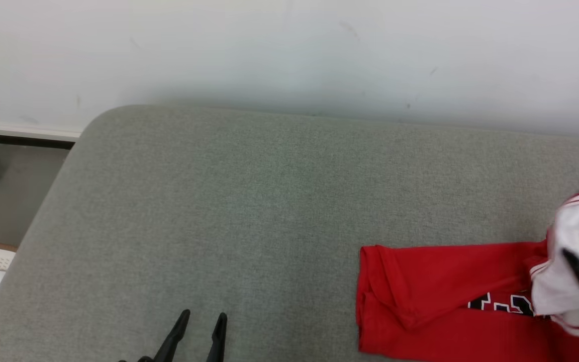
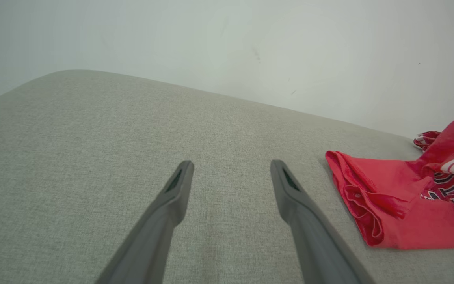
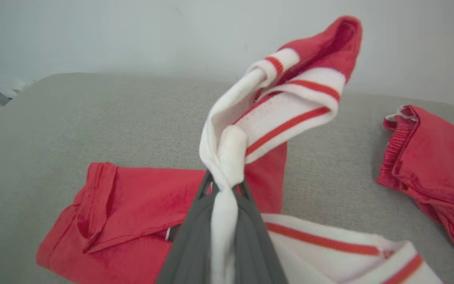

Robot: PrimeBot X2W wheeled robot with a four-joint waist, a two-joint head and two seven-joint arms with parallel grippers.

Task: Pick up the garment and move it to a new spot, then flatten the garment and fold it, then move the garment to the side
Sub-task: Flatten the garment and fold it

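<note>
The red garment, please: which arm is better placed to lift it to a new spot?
Right. The right gripper is shut on the white striped trim of the garment, raised above the grey cushion; the left gripper stands open over bare cushion, apart from the cloth.

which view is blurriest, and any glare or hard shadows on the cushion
head view: blurriest, soft even light, no glare, the red jersey blurs at the right edge; left wrist view: crisp, the grey cushion evenly lit; right wrist view: fairly sharp, the white striped trim near the lens is soft
</note>
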